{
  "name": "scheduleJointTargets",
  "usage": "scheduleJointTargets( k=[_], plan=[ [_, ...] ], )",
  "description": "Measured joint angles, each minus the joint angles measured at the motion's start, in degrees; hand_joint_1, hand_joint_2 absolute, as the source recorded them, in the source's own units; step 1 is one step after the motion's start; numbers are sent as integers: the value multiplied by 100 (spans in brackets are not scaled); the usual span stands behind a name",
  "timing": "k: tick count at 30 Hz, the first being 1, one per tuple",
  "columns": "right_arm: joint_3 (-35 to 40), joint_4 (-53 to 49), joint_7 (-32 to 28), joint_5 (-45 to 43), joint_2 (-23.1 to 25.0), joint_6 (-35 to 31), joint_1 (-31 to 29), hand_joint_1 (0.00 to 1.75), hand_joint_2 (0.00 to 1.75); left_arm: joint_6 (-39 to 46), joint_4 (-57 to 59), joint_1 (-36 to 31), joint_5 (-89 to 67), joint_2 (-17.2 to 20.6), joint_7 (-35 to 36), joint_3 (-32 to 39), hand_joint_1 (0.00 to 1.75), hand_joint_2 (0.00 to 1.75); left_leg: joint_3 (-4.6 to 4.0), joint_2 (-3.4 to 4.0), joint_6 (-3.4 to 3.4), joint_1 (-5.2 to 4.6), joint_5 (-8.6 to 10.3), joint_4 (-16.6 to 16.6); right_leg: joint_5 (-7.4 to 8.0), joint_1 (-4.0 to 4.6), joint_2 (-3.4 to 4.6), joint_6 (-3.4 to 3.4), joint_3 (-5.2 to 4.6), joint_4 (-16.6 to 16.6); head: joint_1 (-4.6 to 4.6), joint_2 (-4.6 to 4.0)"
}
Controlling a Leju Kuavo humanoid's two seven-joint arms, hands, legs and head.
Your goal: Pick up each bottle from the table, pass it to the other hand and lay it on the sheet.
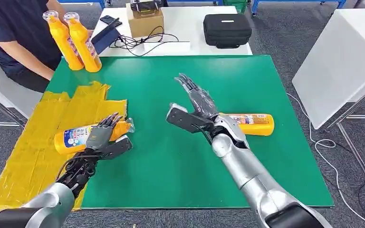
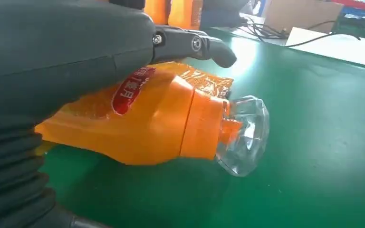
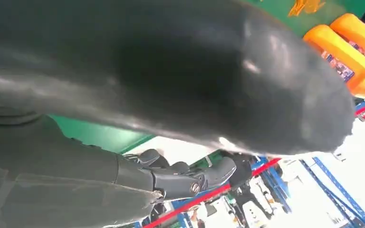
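Lying on its side at the edge of the yellow sheet [image 1: 38,156], an orange bottle [image 1: 73,137] rested under the robot's left hand [image 1: 105,137], whose fingers we saw draped over the bottle's body with the thumb along the near side. In the left wrist view, we found that bottle's clear cap [image 2: 244,135] jutting past the sheet's edge over the green mat [image 1: 247,80], the orange shoulder and red label pressed against the hand's grey cover.

A second orange bottle [image 1: 253,124] lay on its side on the mat, just to the right of the right hand's wrist. We saw that hand raised above the mat with its fingers stretched forward and apart and the thumb swung out to the left, holding nothing; the bottle's near end was hidden behind the silver wrist.

At the mat's far left corner, we noted two more orange bottles [image 1: 76,40] standing side by side, tilted, beside a seated person [image 1: 14,38] in a dark shirt. Beyond the mat, on a white table [image 1: 190,19], sat a black case [image 1: 227,29], a cardboard box [image 1: 145,20] and a tangle of black cable [image 1: 138,42].
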Motion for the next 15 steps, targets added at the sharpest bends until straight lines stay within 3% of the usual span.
scheduleJointTargets(
  k=[11, 15],
  plan=[
    [26, 68, 0, 39, 0, 0, 0, 0, 0, 72, 0, 0, 278, 0, -101, 0, 0, 0, -2, 1, 0, 1, 0, 0, 0, 1, 0, 0, -5, 0, -2, 0],
    [26, 79, 2, 52, -11, -13, 0, 0, 0, -392, -28, -19, 1065, 4, -591, 72, 0, 0, -3, 1, 0, 1, 0, 0, 0, 1, 0, 0, -6, 0, -2, 0]
  ],
)
